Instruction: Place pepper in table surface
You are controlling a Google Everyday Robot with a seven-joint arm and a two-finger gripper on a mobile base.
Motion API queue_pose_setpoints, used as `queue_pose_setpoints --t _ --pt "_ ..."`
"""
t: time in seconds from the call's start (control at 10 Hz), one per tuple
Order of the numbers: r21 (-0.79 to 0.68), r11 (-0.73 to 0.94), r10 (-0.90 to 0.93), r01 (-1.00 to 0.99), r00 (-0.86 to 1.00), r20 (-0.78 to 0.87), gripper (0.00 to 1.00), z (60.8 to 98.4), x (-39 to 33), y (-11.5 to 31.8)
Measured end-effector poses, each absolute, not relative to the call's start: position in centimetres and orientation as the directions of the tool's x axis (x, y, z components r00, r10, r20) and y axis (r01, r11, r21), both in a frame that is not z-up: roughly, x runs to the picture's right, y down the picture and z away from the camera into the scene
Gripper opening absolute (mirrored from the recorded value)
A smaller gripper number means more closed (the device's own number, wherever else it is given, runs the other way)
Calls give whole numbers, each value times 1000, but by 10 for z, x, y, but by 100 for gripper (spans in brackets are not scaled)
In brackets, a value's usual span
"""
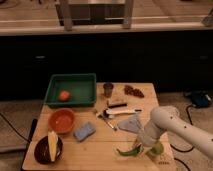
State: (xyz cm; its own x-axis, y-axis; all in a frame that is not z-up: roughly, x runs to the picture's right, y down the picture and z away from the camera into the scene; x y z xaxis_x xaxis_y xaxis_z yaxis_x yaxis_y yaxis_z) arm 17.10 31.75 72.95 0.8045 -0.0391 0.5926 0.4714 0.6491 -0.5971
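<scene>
The slim curved green pepper (128,151) is at the front right of the light wooden table surface (100,147), just above or touching the planks. My gripper (138,144) comes down from the white arm (167,125) on the right and is shut on the pepper's right end. A rounder pale green object (156,149) lies right beside the gripper, partly hidden by it.
A green tray (71,90) with an orange-red fruit (64,95) is at the back left. An orange bowl (62,120), a dark bowl with a yellow item (49,147), a blue sponge (84,131), utensils (116,113), a cup (108,89) and a grey cloth (131,123) are spread around.
</scene>
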Motion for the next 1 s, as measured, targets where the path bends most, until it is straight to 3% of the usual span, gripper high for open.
queue_pose_setpoints --t 0.1,0.7,0.8,1.0 --pt "-598 648 -38 471 804 593 11 730 171 317" --pt "-589 618 -82 521 788 610 73 730 152 315" --pt "-587 616 -87 526 786 612 79 730 150 314" --pt "-581 613 -95 535 780 618 80 728 146 312"
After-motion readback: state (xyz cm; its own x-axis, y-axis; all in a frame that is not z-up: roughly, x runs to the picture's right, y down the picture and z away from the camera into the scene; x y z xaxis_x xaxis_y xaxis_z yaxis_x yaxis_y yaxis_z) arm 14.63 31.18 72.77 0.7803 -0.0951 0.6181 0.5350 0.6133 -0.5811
